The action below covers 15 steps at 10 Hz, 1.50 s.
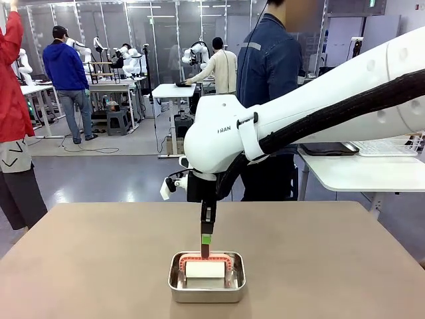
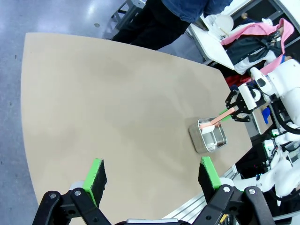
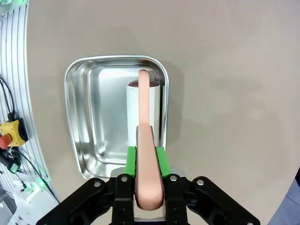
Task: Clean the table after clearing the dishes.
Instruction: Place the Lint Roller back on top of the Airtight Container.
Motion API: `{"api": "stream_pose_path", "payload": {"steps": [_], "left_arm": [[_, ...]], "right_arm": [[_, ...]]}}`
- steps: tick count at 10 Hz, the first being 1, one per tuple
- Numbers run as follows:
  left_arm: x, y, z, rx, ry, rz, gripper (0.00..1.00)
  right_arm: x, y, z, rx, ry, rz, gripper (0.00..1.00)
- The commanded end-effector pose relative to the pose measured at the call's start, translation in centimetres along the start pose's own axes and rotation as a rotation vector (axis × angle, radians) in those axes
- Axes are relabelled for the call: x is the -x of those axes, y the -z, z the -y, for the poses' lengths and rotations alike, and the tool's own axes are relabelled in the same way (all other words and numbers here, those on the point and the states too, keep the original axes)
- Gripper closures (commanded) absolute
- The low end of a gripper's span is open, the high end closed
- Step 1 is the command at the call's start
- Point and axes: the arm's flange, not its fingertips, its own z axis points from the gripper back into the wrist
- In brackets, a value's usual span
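The taupe table (image 1: 93, 259) carries a small steel pan (image 1: 175, 284) near its front edge. A lint roller with a white roll (image 1: 205, 269) and a pink handle (image 3: 144, 112) lies in that pan (image 3: 77, 117). My right gripper (image 1: 206, 234) points straight down over the pan and is shut on the pink handle, its green pads (image 3: 160, 159) pressing both sides. My left gripper (image 2: 152, 173) hangs open high above the bare table (image 2: 108, 93), far from the pan (image 2: 208, 140), with nothing between its fingers (image 2: 96, 174). The dishes are out of view.
A person in a dark blue jacket (image 1: 269, 66) stands at the table's far side. A white-topped table (image 1: 358, 174) sits behind on the right. A yellow box with a red button (image 3: 8, 132) sits past the table's edge.
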Motion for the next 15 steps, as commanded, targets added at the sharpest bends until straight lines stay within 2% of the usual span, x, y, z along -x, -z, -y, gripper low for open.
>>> {"api": "stream_pose_path", "payload": {"steps": [1,3,4,5,6,7,9,10,11,15], "left_arm": [[0.0,-0.1,0.1,-0.012,-0.006,-0.006,0.0],[0.0,-0.1,0.1,-0.012,-0.006,-0.006,0.0],[0.0,-0.1,0.1,-0.012,-0.006,-0.006,0.0],[0.0,-0.1,0.1,-0.012,-0.006,-0.006,0.0],[0.0,-0.1,0.1,-0.012,-0.006,-0.006,0.0],[0.0,-0.1,0.1,-0.012,-0.006,-0.006,0.0],[0.0,-0.1,0.1,-0.012,-0.006,-0.006,0.0],[0.0,-0.1,0.1,-0.012,-0.006,-0.006,0.0],[0.0,-0.1,0.1,-0.012,-0.006,-0.006,0.0],[0.0,-0.1,0.1,-0.012,-0.006,-0.006,0.0]], "right_arm": [[-0.7,0.8,0.9,-0.042,-0.085,0.038,0.8],[-0.5,0.8,1.6,-0.04,-0.079,0.011,0.8],[-0.5,0.4,1.8,-0.029,-0.078,0.004,0.69],[-0.6,-0.3,1.8,0.006,-0.074,-0.005,0.39],[-0.7,-0.9,1.7,0.029,-0.093,-0.018,0.28],[-0.8,-1.7,1.8,0.047,-0.094,-0.028,0.0],[-0.4,-3.1,1.8,0.08,-0.08,-0.008,0.0],[-0.3,-3.6,1.7,0.088,-0.08,-0.012,0.05],[-0.1,-4.0,1.7,0.087,-0.087,-0.005,0.0],[-0.6,-4.4,2.3,0.08,-0.076,0.003,0.0]]}}
